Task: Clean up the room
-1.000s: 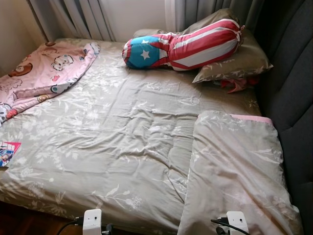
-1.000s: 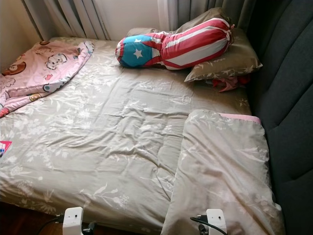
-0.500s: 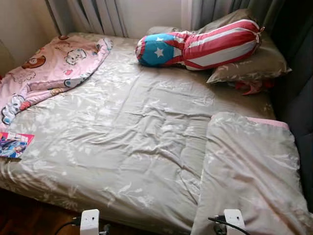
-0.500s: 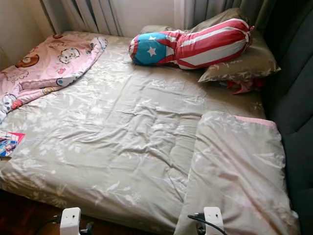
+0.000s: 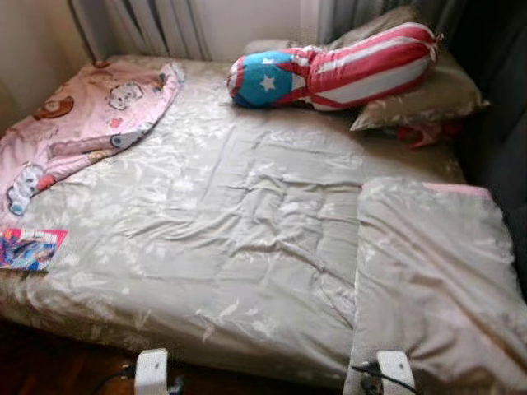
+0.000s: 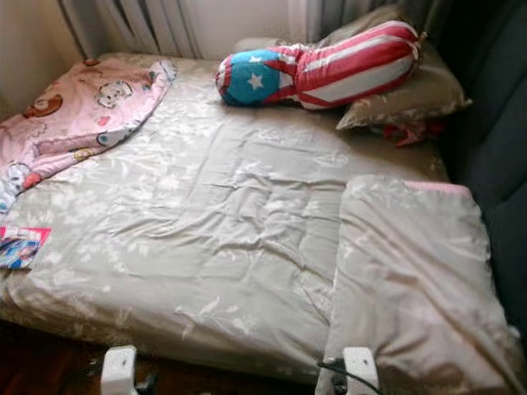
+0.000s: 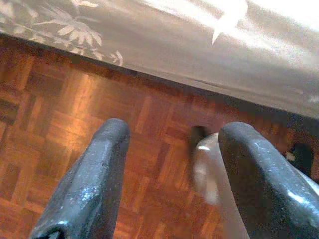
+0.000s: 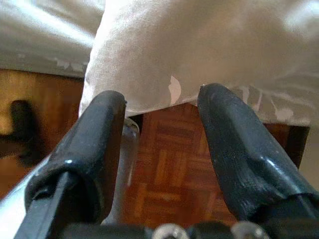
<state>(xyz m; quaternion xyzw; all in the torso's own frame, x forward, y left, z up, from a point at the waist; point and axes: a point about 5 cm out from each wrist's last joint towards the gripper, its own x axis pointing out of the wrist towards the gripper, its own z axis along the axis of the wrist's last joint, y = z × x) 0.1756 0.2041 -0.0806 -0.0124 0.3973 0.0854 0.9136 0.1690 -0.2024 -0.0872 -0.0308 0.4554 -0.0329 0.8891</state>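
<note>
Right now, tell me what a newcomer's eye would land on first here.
The red, white and blue star bolster lying across the pillows at the head of the bed. Next, the pink cartoon blanket bunched at the far left corner, and a colourful booklet at the bed's left edge.

No words, brand names or numbers can be read anywhere in these pictures. The one sign that stands out is a white star on the blue end of the long striped cushion (image 5: 329,67) at the upper middle of the frame. The pink blanket (image 5: 78,123) at the upper left carries printed cartoon animal figures, but no lettering shows on it. The colourful booklet (image 5: 29,248) at the left edge of the bed (image 5: 230,239) has a printed cover; it is too blurred and small for any title to be made out.
</note>
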